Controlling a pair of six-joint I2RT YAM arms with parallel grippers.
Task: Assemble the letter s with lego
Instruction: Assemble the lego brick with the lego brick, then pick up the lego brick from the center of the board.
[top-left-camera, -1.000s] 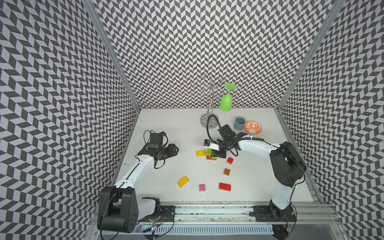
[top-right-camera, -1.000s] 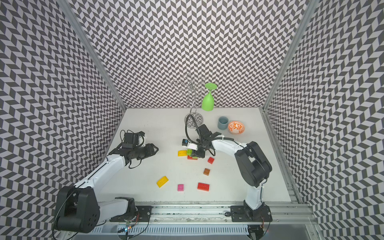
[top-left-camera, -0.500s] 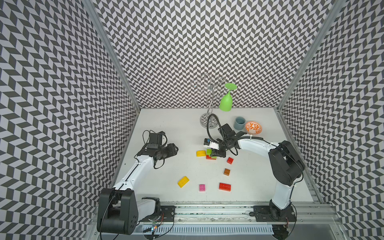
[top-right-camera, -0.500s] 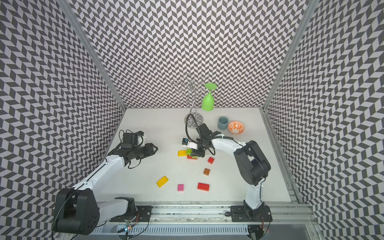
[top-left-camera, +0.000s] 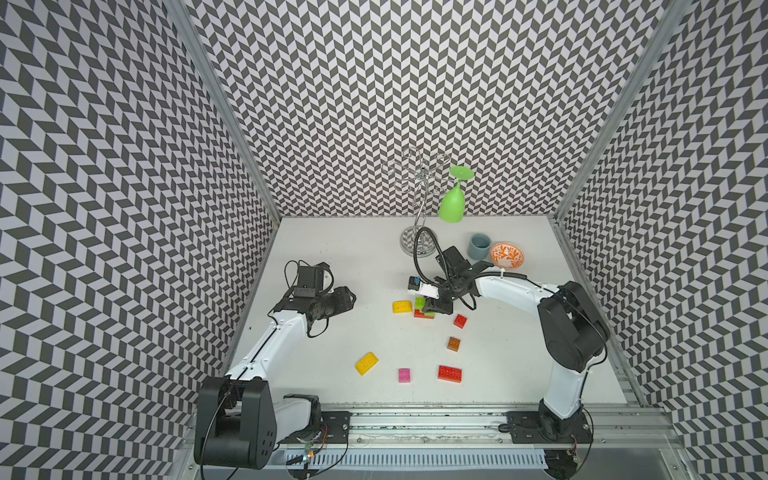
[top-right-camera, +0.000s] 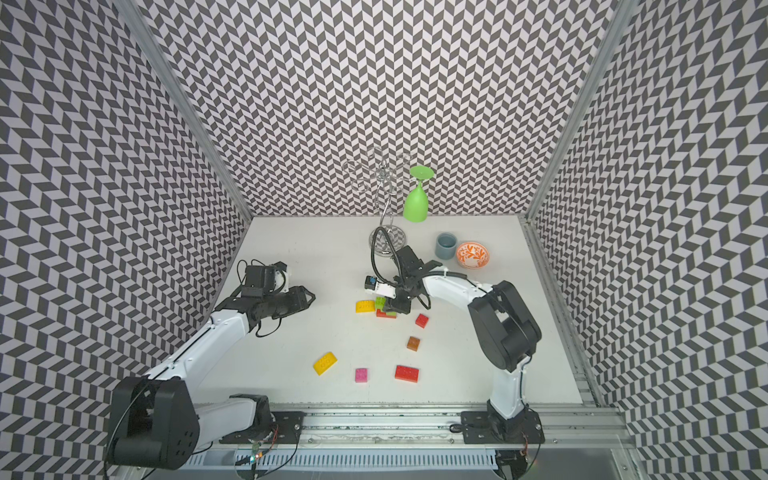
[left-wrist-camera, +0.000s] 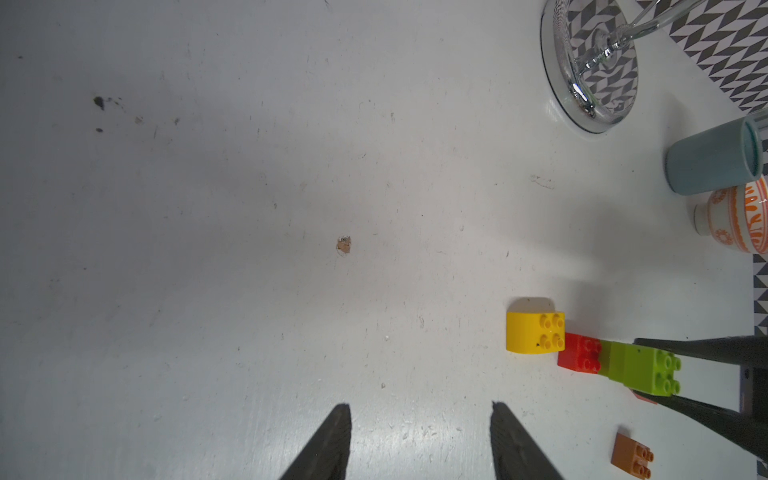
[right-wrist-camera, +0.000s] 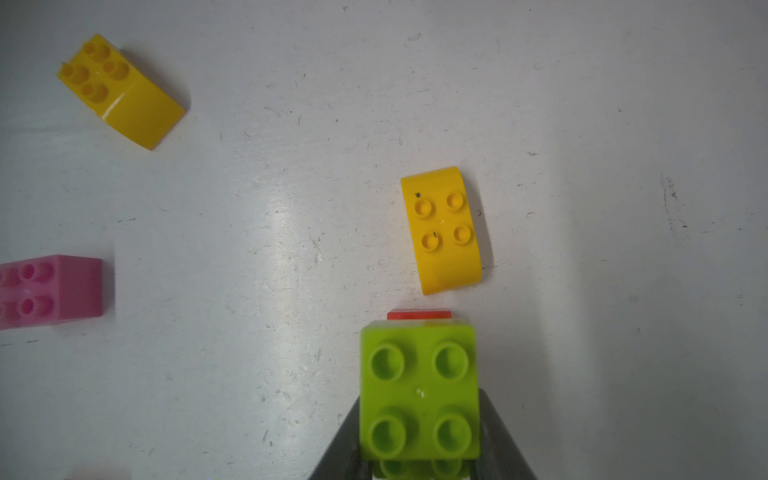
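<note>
Toward 6 o'clock on the white counter (top-left-camera: 353, 249), a long red studded brick (top-left-camera: 449, 373), a small pink brick (top-left-camera: 404, 375) and a yellow brick with a rounded side (top-left-camera: 366, 363) are seen lying loose. A brown brick (top-left-camera: 454, 343) and a small red brick (top-left-camera: 460, 321) are set a little further toward 12. Much of the letter is judged not yet built.

At the middle, lime green bricks (top-left-camera: 420, 302) are stacked on a second long red brick (top-left-camera: 424, 314), and the top one is flanked by the fingers of the right hand (right-wrist-camera: 419, 399). Whether it is pinched or merely bracketed cannot be told. If the hand is lifted while one finger drags, the top brick may be pulled off or the narrow stack tipped. The red base is not braced: the left hand (left-wrist-camera: 419, 405) is held spread and empty, well apart at 9 o'clock, so the whole piece could be slid by a sideways push. A second yellow rounded brick (top-left-camera: 402, 306), just beside the base at 9 o'clock, could be knocked askew.

Toward 1 o'clock, a blue-grey cup (top-left-camera: 478, 246) and an orange-patterned bowl (top-left-camera: 506, 255) could be clipped by a wide withdrawal.
</note>
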